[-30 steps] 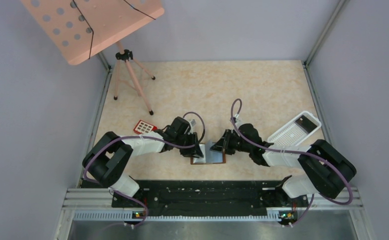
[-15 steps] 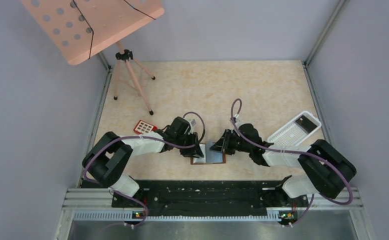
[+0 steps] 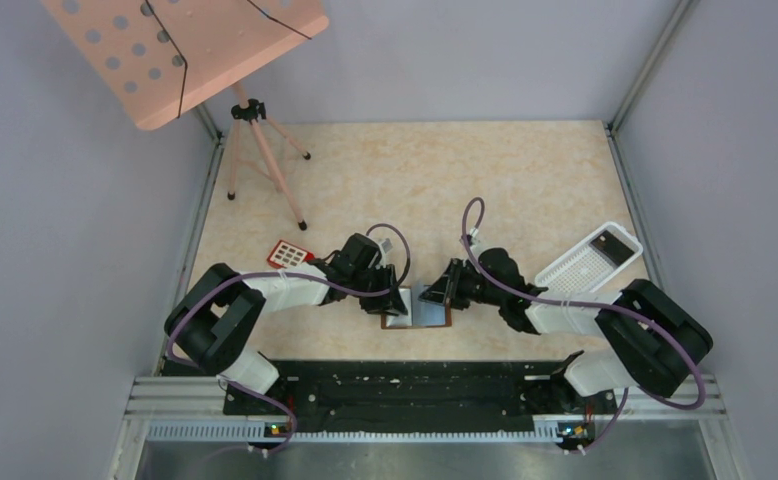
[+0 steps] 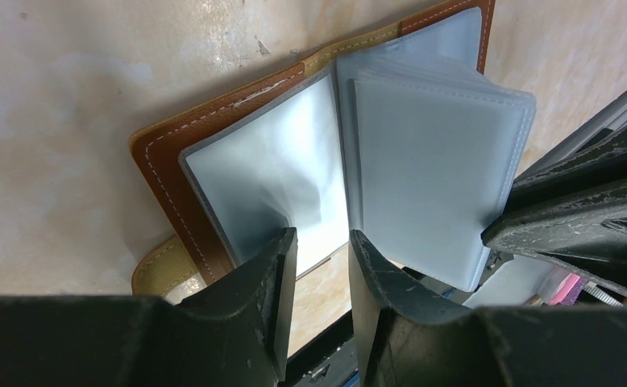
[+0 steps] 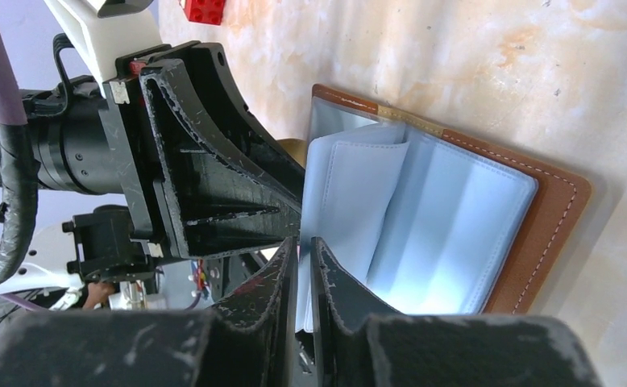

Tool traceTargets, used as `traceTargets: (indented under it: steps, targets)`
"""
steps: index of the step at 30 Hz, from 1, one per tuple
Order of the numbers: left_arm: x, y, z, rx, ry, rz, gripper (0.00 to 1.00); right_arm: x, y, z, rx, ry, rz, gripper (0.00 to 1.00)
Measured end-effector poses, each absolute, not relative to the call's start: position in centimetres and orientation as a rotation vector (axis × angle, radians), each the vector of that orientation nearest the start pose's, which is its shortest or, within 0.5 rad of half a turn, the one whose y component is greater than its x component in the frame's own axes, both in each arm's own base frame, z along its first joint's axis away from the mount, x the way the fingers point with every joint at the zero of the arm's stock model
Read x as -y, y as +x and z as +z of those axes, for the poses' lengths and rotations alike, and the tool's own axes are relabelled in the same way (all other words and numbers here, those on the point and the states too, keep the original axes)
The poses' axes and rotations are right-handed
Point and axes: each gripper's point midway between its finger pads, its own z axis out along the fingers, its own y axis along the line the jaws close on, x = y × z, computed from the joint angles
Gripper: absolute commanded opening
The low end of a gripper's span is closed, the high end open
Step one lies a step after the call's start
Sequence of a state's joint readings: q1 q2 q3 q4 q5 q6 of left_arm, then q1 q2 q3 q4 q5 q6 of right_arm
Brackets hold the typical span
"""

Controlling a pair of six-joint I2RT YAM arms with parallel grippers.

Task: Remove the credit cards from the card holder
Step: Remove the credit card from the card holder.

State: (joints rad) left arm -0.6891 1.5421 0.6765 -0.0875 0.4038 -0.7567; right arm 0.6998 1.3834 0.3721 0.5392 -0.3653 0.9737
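The card holder (image 3: 426,316) lies open on the table, close to the near edge, between the two arms. Its brown cover (image 4: 165,161) is flat on the table and its see-through plastic pages (image 4: 431,161) face up. A small tab (image 4: 153,266) sticks out at one side.

The left gripper (image 4: 320,238) has its jaws a little apart at the edge of the flat page. The right gripper (image 5: 301,242) has its jaws almost pressed together, with the edge of the lifted pages in the thin gap.

A red keypad block (image 3: 290,253) sits near the left arm. A white tray (image 3: 577,268) sits near the right arm.
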Motion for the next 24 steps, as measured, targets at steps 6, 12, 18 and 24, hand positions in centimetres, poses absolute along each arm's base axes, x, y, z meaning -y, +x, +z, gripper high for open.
traceTargets:
  steps: [6, 12, 18, 24]
  targets:
    - [27.8, 18.8, 2.9, -2.768, 0.087, -1.008, 0.36, -29.3, 20.1, 7.5, -2.311, 0.053, 1.343, 0.01]
    - [27.8, 18.8, 2.9, -2.769, 0.086, -1.007, 0.38, -29.4, 20.1, 7.6, -2.309, 0.059, 1.348, 0.03]
    - [27.5, 18.5, 3.4, -2.763, 0.077, -1.009, 0.41, -29.4, 20.0, 7.7, -2.31, 0.067, 1.357, 0.18]
    - [27.2, 18.2, 4.0, -2.767, 0.067, -1.007, 0.41, -29.6, 20.2, 8.0, -2.295, 0.068, 1.369, 0.02]
